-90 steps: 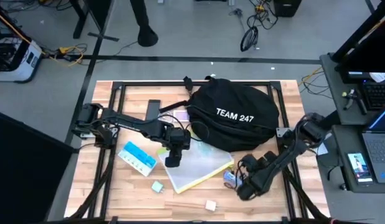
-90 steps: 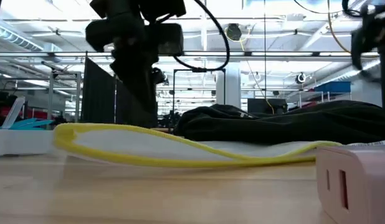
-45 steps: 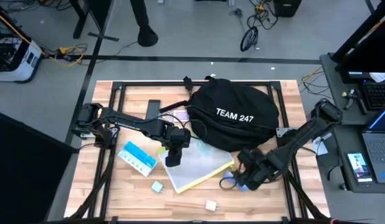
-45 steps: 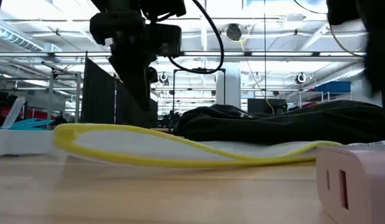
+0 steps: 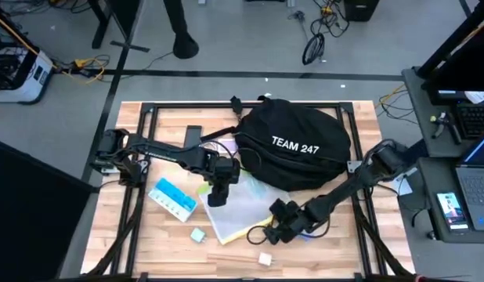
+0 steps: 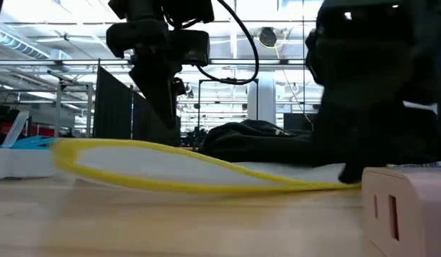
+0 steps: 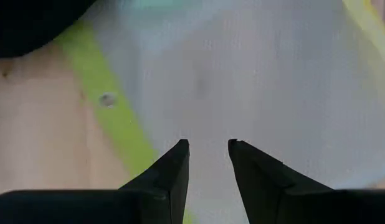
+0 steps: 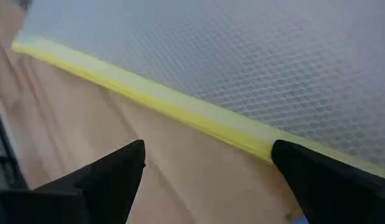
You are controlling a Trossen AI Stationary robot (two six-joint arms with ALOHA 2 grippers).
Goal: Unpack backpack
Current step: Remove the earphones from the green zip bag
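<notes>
Backpack: you have the backpack [image 5: 298, 153] at upper centre of the high view, lying flat on the bench [image 5: 359, 251], "TEAM 247" face up.
Handling: judge it soft, limp fabric, likely to sag and slide rather than lift clean; take the top handle or a strap, not the rounded panel.
Left hand: your left hand [image 5: 216, 196] hovers at centre-left over the mesh pouch [image 5: 246, 210]; fingers a narrow gap apart, holding nothing.
Right hand: your right hand [image 5: 275, 231] sits low at lower centre, beside the pouch's yellow edge; fingers spread wide, empty.
Around: blue-and-white box [image 5: 173, 198] left of the pouch; small teal item [image 5: 197, 234] and small white block [image 5: 265, 258] near the bottom edge.
In the way: the pack's lower edge overlaps the pouch; you'd likely clear it first.
</notes>
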